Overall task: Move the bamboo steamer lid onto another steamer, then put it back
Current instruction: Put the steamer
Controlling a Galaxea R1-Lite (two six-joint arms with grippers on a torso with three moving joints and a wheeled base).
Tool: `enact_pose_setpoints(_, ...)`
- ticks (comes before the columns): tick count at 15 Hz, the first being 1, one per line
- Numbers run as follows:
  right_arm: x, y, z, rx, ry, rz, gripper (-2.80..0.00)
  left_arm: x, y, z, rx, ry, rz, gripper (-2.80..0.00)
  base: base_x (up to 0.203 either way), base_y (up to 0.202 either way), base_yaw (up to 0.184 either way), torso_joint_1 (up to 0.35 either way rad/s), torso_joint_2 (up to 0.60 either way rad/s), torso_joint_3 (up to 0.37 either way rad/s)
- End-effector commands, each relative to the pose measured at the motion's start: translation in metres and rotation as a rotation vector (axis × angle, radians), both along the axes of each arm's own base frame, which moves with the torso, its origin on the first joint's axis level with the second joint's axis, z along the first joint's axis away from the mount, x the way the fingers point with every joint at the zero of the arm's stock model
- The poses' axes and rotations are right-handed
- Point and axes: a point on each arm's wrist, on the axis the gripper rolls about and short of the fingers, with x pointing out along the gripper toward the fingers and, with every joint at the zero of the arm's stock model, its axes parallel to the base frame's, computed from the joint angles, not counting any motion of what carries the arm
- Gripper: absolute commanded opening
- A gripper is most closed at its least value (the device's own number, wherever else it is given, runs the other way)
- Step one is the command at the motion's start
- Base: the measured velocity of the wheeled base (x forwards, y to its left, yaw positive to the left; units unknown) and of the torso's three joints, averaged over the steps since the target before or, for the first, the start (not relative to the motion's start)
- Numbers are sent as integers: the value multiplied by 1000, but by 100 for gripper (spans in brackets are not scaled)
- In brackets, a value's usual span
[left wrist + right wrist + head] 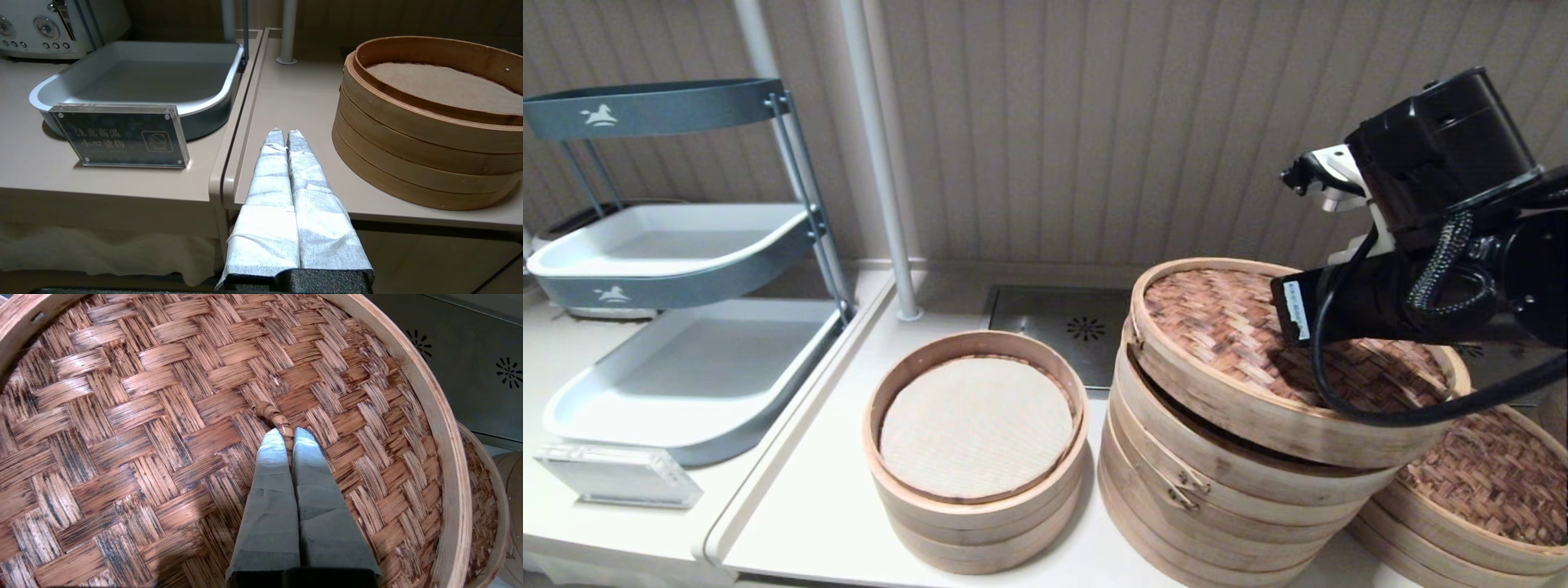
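The bamboo steamer lid (pixel 1217 343), with a mottled-brown woven top (pixel 143 416), sits tilted over the tallest steamer stack (pixel 1225 498), whose dark clasp (pixel 1186 490) shows on its side. A dark gap opens under the lid's left edge. My right gripper (pixel 288 435) is shut on the lid's small centre loop (pixel 269 413). In the head view the right arm (pixel 1421 294) hides its fingers. My left gripper (pixel 284 132) is shut on nothing, low at the table's front edge, left of the small steamer.
A smaller steamer with a white cloth liner (pixel 976 425) stands left of the stack. A lower wide steamer (pixel 1486 482) sits at the right. A grey tiered tray rack (pixel 678 261), an acrylic sign (pixel 617 474) and a pole (pixel 882 163) stand at the left.
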Motion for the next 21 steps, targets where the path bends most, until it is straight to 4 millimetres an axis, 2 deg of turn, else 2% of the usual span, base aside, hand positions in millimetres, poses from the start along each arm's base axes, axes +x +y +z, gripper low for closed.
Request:
enact_pose_setpoints(1, 0, 0, -4, -8, 12, -3, -280, 2, 0, -7, 0, 22, 0, -280, 0, 0, 0, 0, 0, 0)
enact_pose_setpoints(9, -1, -1, -15, -24, 36, -2, -280, 2, 0, -7, 0, 22, 1, -280, 0, 0, 0, 0, 0, 0)
enact_pose_setpoints(20, -1, -1, -12, -21, 23, -4, -280, 2, 0, -7, 0, 21, 0, -280, 0, 0, 0, 0, 0, 0)
enact_pose_setpoints(21, -1, -1, -12, -23, 22, -7, 0, 2, 0, -7, 0, 22, 1, -280, 0, 0, 0, 0, 0, 0)
